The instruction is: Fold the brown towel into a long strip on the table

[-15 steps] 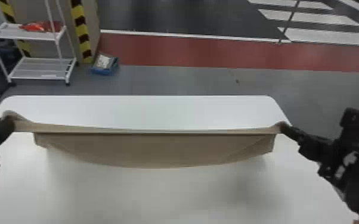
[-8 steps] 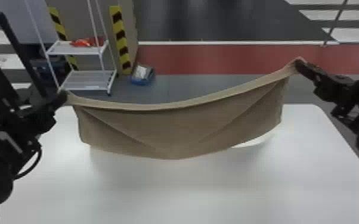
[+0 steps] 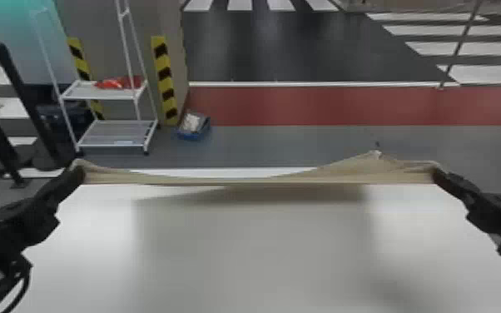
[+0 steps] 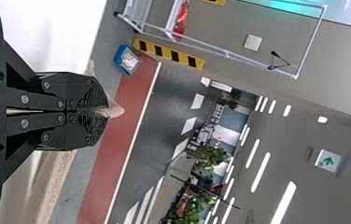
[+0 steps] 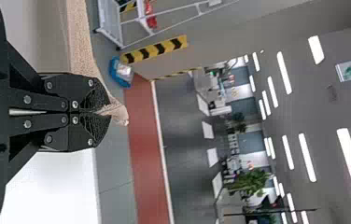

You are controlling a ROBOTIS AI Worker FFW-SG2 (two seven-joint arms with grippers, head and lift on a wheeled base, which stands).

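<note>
White table (image 3: 254,254) below, brown towel (image 3: 345,171) in the air: we have our hold, but no finished strip on the table.

We see the towel drawn out between our two grippers over the table's far part, its top edge nearly level and its shadow (image 3: 262,195) beneath. Our left gripper (image 4: 100,111) has its fingers pressed together on one corner; our right gripper (image 5: 101,112) pinches another the same way. We cannot tell whether the cloth is already doubled. As we judge it, we are in the early or middle part of the job: laying the towel flat, folding it lengthwise until narrow and letting go all remain.
</note>
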